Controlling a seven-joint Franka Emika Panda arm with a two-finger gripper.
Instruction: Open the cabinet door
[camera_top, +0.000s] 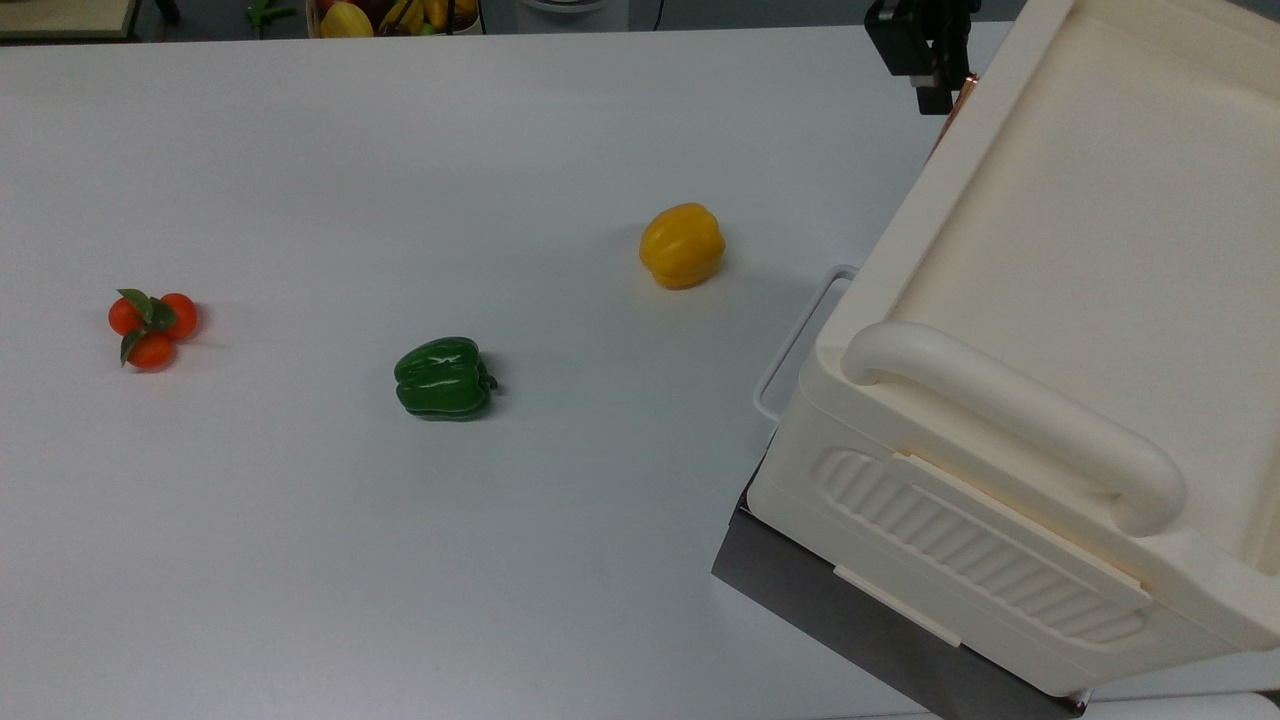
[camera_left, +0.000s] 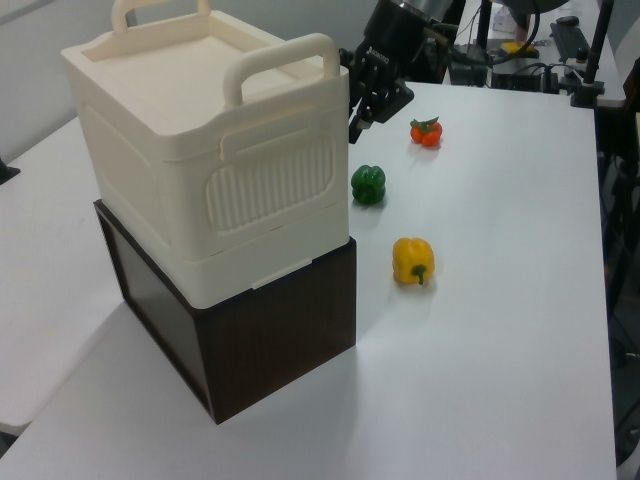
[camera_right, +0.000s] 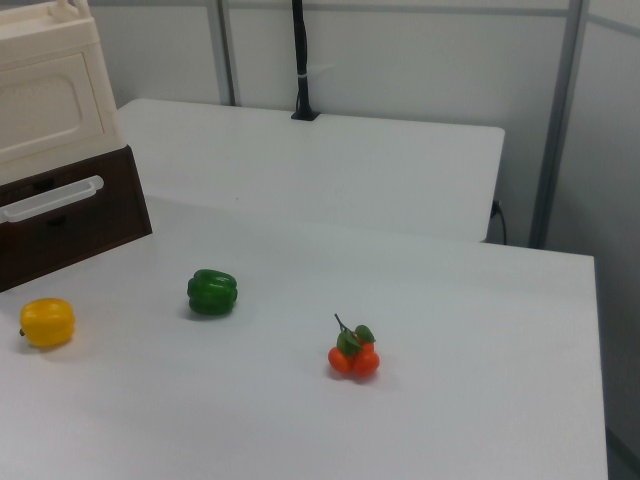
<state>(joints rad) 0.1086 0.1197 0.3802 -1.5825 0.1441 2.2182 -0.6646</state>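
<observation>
- Hanging at about 1 o'clock in the top view, the jaws point down just beside the copper-orange strip handle (camera_top: 957, 100). The black tip overlaps the strip's upper end. The jaws are partly open, but I cannot tell whether they have hold of the strip.
- In the left view the arm (camera_left: 398, 25) reaches in from about 12 o'clock, and the jaws sit against the cream cabinet's (camera_left: 200, 150) far upper corner.
- The cabinet door (camera_right: 42, 100) is a flat cream panel with a shallow rectangular recess. It stands upright and shut, flush with the cabinet's front.
- In the top view the door shows edge-on. Its top edge runs from about 1 o'clock down to 7 o'clock, and its face looks out toward 10 o'clock, over the peppers.
- The cabinet rests on a dark brown base box (camera_left: 270, 335) with a pale bar handle (camera_top: 797, 340) on its front.
- On the white surface (camera_top: 400, 150), the yellow pepper (camera_top: 682, 245) lies at about 8 o'clock from the jaws. The green pepper (camera_top: 443, 377) and the orange fruit cluster (camera_top: 152, 327) lie farther along the same way, well apart.
</observation>
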